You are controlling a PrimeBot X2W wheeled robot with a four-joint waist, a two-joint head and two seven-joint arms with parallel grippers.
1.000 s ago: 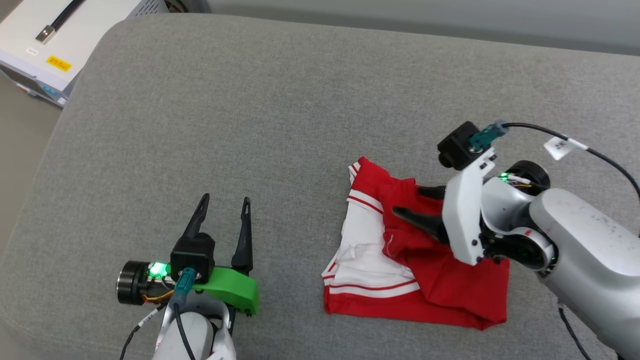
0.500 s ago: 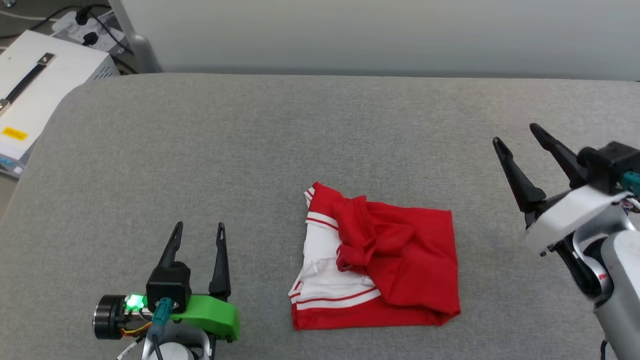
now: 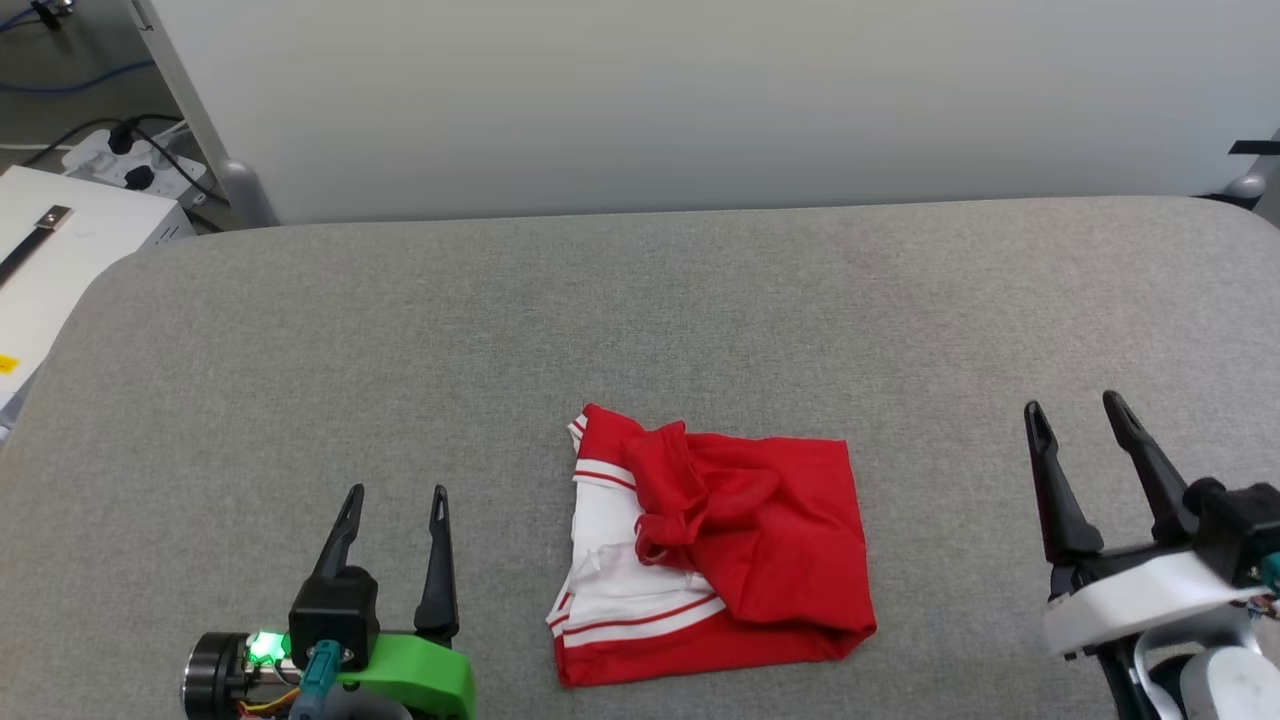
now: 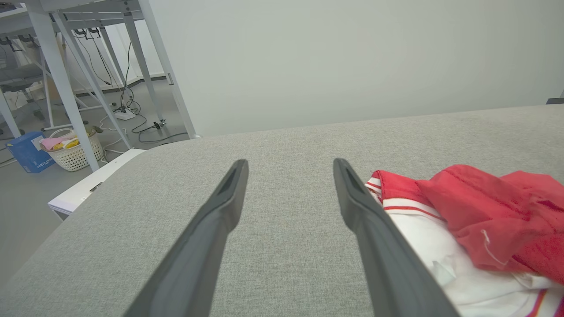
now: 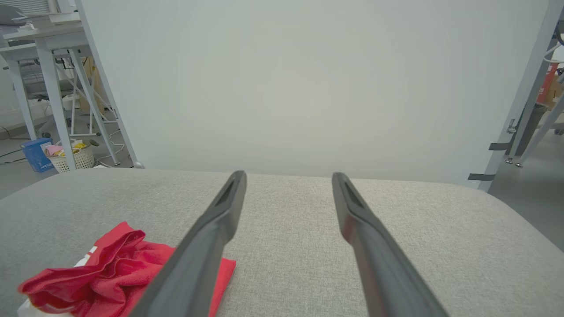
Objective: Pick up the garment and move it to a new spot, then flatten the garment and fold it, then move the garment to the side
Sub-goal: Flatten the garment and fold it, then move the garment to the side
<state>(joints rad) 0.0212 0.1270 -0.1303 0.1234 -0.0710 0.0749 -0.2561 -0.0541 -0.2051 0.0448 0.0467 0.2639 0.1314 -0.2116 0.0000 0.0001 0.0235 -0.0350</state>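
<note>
At the grey pad's [image 3: 640, 300] front edge, before a pale wall [image 3: 640, 100], the garment [image 3: 760, 530] lies between the left gripper [image 3: 397, 491] and the right gripper [image 3: 1072, 403], both agape.

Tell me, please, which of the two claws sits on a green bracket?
The left claw, at the head view's lower left: its bracket is bright green, whereas the right claw has a white one.
</note>
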